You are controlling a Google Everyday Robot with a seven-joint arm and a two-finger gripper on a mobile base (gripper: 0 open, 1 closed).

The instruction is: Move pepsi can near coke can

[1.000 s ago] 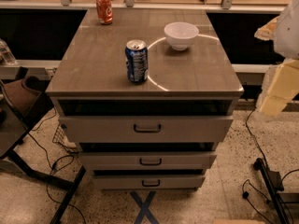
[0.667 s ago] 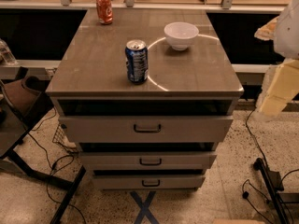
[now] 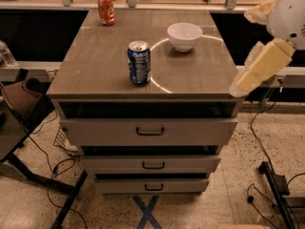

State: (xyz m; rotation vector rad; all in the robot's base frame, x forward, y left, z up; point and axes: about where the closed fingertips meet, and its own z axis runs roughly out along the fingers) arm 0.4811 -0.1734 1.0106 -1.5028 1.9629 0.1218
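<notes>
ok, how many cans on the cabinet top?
2. The pepsi can stands front-centre; the coke can stands at the back-left corner. None look hidden. The end effector hangs right of the cabinet, touching neither.

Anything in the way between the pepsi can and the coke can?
Nothing visible: bare tabletop lies between the pepsi can and the coke can. The white bowl sits off to the right. The gripper is in view, open, at the right.
</notes>
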